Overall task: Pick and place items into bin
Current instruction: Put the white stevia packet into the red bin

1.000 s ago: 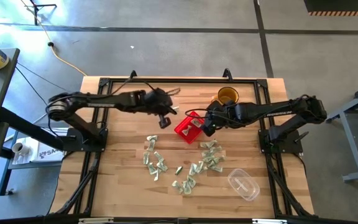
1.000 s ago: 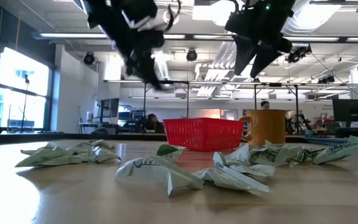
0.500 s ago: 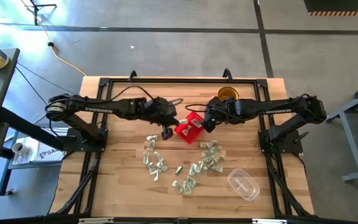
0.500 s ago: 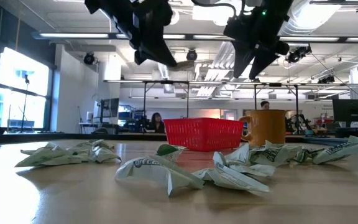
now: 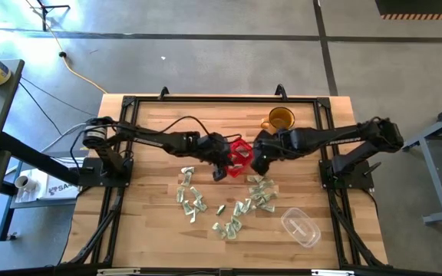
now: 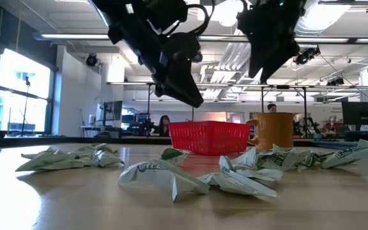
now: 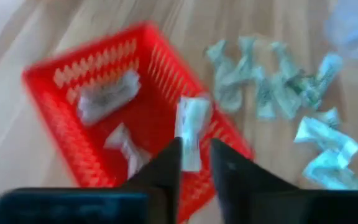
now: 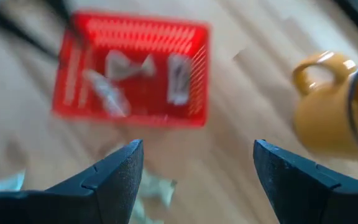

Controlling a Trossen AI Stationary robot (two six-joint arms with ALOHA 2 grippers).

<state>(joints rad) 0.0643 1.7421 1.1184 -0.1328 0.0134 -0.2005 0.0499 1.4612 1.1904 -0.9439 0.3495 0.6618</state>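
Items (image 7: 191,132): pale green/white crinkly wrappers, few in red bin (image 7: 61,118).

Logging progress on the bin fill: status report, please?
Left gripper over red bin, wrapped piece between its fingertips. Right gripper open, empty, beside bin. Loose pieces on table. Nothing blocking.

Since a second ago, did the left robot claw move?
Yes. In the high view the left gripper has swung from the table's far side toward the small square red plastic bin, now beside its left edge, farther from the amber mug.
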